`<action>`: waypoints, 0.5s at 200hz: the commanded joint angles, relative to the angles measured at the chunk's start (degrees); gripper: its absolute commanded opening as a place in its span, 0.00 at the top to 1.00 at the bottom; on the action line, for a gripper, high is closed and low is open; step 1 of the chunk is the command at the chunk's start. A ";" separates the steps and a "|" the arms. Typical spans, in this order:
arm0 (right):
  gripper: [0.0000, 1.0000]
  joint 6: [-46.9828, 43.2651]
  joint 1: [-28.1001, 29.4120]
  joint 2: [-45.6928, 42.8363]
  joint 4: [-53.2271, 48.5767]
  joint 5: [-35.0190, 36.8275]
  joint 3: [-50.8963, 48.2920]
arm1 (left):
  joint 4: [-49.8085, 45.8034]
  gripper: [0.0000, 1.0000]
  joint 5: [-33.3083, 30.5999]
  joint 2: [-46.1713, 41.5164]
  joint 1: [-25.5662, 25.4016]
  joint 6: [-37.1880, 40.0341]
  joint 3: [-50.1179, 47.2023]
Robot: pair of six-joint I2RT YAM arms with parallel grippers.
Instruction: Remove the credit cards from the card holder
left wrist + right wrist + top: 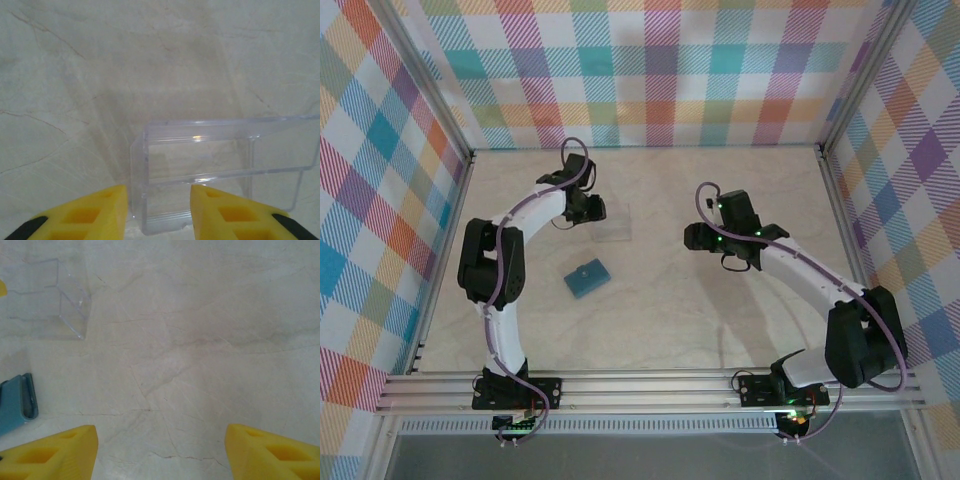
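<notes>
L gripper (157,192) straddles the clear stand (200,155), prob. to shift it; pinching or not, can't tell. R gripper (160,427) hangs spread over the table (200,340), apparently waiting. Blue wallet (587,279), cards likely inside, lies untouched left of R gripper.

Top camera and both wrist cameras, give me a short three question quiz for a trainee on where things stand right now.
1. True or false: the right tool is gripping the card holder.
2. What is the left tool straddling? A: the clear plastic stand. B: the card holder. C: a credit card.
3. In the top view, which sits lower in the picture, the card holder or the clear plastic stand?

Key: 1 false, it hangs open over bare tabletop. 2 A. 3 the card holder.
</notes>
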 commanded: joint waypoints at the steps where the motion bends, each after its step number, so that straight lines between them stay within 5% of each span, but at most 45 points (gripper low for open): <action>1: 0.31 -0.72 0.10 0.65 -1.02 -0.10 0.70 | -1.05 0.64 -1.35 0.75 -0.10 1.20 1.60; 100: 0.29 -0.87 0.10 2.86 -1.87 -1.23 1.40 | -1.93 0.70 -2.73 2.34 -0.06 1.81 4.96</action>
